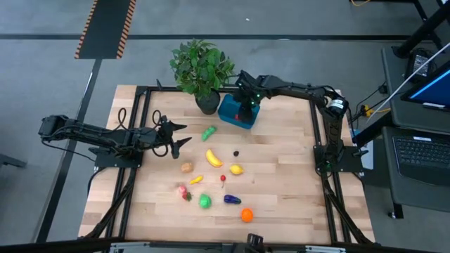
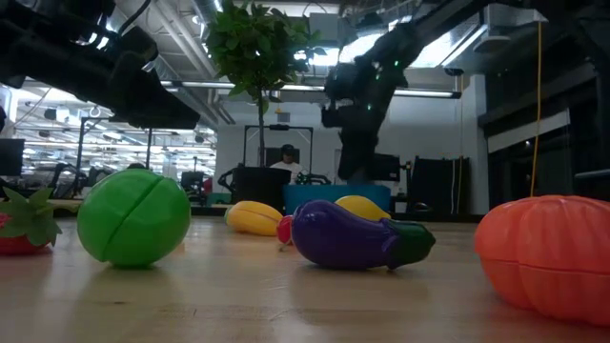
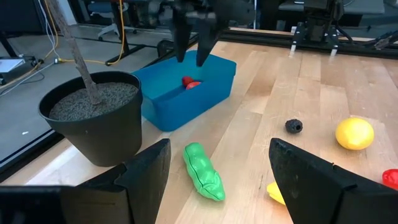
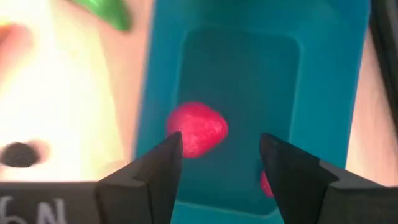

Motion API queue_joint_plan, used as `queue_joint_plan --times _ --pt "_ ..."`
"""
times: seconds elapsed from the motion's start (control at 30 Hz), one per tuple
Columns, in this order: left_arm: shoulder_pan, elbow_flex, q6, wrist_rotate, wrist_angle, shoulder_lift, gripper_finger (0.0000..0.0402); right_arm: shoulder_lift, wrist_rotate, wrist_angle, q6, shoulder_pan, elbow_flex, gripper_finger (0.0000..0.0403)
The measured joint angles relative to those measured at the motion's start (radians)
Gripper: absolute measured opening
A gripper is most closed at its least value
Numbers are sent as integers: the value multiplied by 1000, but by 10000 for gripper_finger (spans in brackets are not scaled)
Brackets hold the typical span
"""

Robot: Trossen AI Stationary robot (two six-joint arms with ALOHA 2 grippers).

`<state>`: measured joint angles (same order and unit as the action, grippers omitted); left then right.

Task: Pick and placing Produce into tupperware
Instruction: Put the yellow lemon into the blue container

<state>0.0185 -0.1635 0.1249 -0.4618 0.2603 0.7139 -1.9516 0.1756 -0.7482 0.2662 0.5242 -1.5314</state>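
Your right end effector (image 4: 219, 155) hung over the shallow teal-blue plastic tupperware (image 1: 238, 112), fingers parted, gripping nothing. Red toy pieces (image 4: 196, 129) lay loose inside the tupperware. A green pea pod (image 1: 209, 133) sat near the tupperware; the remaining toy produce (image 1: 213, 157) lay farther off on the wooden worktop (image 1: 288, 183). Your left end effector (image 1: 179, 135) waited spread, empty, well apart from the tupperware.
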Motion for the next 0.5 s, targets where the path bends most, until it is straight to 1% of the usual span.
queue_joint_plan --times 0.13,0.23,0.37,0.5 --pt "1 0 2 0 -4 0 265 72 2 -45 -15 -25 1 210" --pt "3 0 3 4 -6 0 265 150 4 -25 -34 -42 49 210" --pt "3 0 4 8 -6 0 265 297 1 52 -83 -59 199 210" --pt "4 0 3 8 -6 0 265 483 -3 216 -133 -79 398 210"
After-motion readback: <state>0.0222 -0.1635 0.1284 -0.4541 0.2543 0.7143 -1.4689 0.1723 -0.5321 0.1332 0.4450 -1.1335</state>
